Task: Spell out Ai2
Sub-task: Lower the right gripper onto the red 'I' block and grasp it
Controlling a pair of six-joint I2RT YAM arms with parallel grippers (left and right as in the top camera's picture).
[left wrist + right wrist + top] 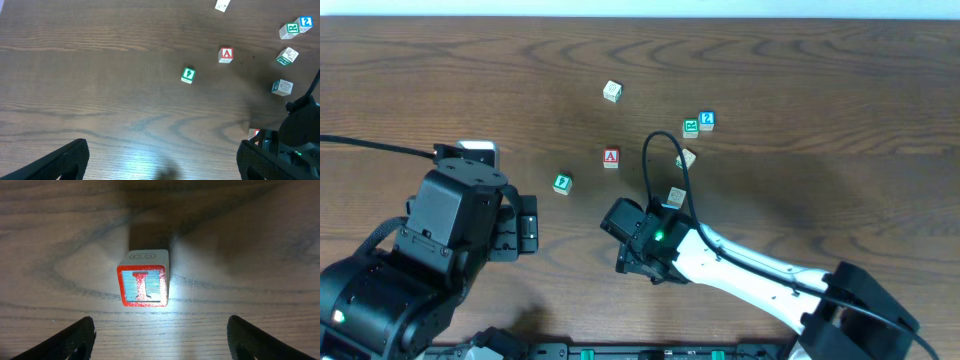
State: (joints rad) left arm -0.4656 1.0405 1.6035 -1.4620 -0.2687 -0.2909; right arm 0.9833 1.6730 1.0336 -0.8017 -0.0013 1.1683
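Note:
A red "A" block (611, 158) sits mid-table; it also shows in the left wrist view (226, 55). A blue "2" block (707, 121) lies further right, and shows in the left wrist view (305, 22). A red "I" block (144, 285) stands on the wood just ahead of my right gripper (161, 330), centred between its open, empty fingers. In the overhead view the right gripper (625, 240) hides this block. Its corner shows in the left wrist view (253, 133). My left gripper (527, 228) is open and empty at the left, well short of the blocks.
Other blocks lie around: a green one (562, 183) left of the "A", a white one (612, 91) at the back, a green one (691, 127) beside the "2", and two pale ones (686, 158) (676, 196). A black cable (655, 160) loops above the right arm.

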